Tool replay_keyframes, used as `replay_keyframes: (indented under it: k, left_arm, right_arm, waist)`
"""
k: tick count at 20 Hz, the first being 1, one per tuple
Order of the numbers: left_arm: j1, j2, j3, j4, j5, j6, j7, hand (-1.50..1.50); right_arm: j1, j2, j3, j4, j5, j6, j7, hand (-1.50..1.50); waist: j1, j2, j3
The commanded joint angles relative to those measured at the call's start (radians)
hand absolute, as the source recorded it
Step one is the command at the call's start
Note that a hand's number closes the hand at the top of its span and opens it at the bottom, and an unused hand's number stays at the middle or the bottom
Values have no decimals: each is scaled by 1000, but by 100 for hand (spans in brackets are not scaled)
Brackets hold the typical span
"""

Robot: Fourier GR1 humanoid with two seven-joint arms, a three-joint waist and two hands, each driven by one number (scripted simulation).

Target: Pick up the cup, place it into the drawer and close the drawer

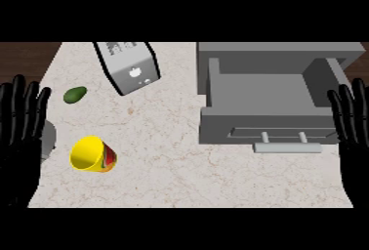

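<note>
Yellow cup (92, 154) tipped on counter (173, 166), drawer (268, 105) open

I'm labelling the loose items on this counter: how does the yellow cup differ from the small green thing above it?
The yellow cup is clearly larger than the green avocado-like item. The cup is bright yellow with red on its outside; the green item is plain dark green. The cup lies tipped, its open mouth showing, while the green item is a closed oval. Both lie on the left part of the counter, near the open left hand, untouched.
</note>
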Motion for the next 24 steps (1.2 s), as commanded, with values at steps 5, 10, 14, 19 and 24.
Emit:
replay_keyframes:
  k: [5,10,14,19,24]
  left_arm:
    - [16,185,37,13,391,-399,-58,-150]
    - [100,238,126,196,699,-519,56,-150]
    - [29,335,218,399,794,-648,41,-150]
    - [-42,335,242,607,639,-717,-33,-150]
    - [-141,292,217,760,477,-702,-99,-150]
  right_arm:
    - [-39,-6,-22,20,-35,17,-8,-150]
    - [-22,-50,37,55,-65,105,81,-150]
    - [-97,-20,67,137,-28,84,88,-150]
    - [-208,-65,-34,184,-113,121,137,-150]
    - [-206,-55,-36,253,-70,133,49,-150]
  waist:
    - [4,12,-5]
    - [6,15,-4]
    - [0,15,-3]
    - [-4,13,-3]
    - [-6,13,-2]
